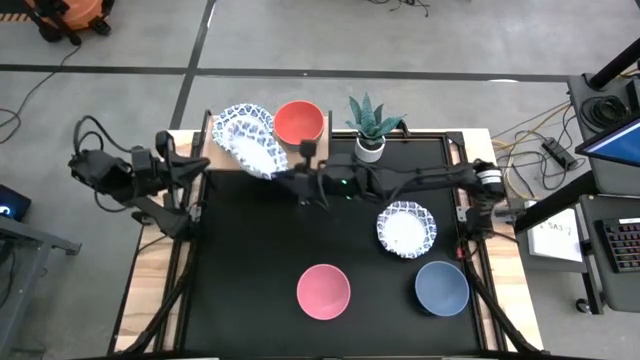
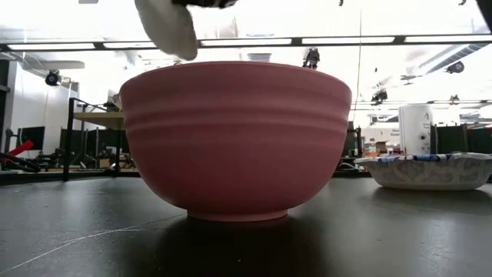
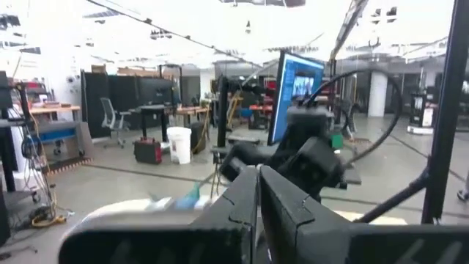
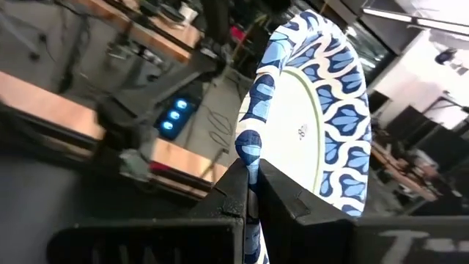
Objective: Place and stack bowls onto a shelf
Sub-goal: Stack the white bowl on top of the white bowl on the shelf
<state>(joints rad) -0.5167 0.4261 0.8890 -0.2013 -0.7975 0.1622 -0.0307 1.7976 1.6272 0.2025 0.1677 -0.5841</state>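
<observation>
My right gripper reaches across the far part of the table from the right and is shut on a white bowl with a blue patterned rim, held tilted next to the red bowl. The low view shows the held bowl's white underside high above the table. The shelf shows only as a light-wood sliver beside these bowls. A second patterned bowl, the pink bowl and the grey-blue bowl stand on the black tabletop. My left gripper waits shut at the left edge. My right gripper pinches the patterned bowl's rim between its two fingers, one on the inner face and one on the outer. The fingers come roughly level from the table's right. The bowl is lifted clear and stands tilted on edge beyond the fingertips.
A potted plant in a white pot stands at the far edge, right of the red bowl. The pink bowl fills the low view, with the patterned bowl to its right. Bare black tabletop lies on the left half.
</observation>
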